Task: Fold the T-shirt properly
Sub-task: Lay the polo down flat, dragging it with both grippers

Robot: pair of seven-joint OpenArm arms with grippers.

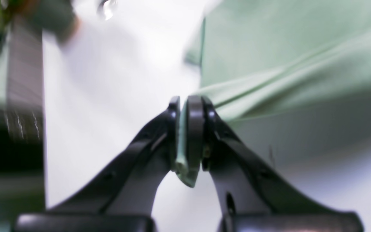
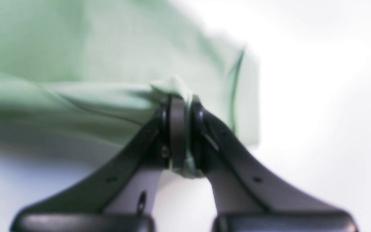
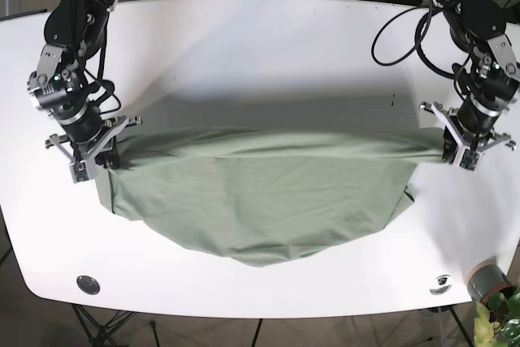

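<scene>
A pale green T-shirt point(image 3: 260, 197) hangs stretched between my two grippers over the white table point(image 3: 260, 46). Its top edge is held taut and lifted, and its lower part sags onto the table in a curve. My left gripper point(image 3: 452, 150), on the base view's right, is shut on the shirt's edge; the left wrist view shows green fabric point(image 1: 285, 64) pinched between its fingers point(image 1: 194, 129). My right gripper point(image 3: 104, 156), on the base view's left, is shut on the opposite edge; the right wrist view shows cloth point(image 2: 76, 74) bunched in its fingers point(image 2: 177, 129).
A black cable point(image 3: 406, 34) loops in the air from the arm at the back right. A grey round fitting point(image 3: 88, 284) sits near the front left edge and another point(image 3: 441, 284) near the front right. A potted plant point(image 3: 496, 298) stands off the front right corner.
</scene>
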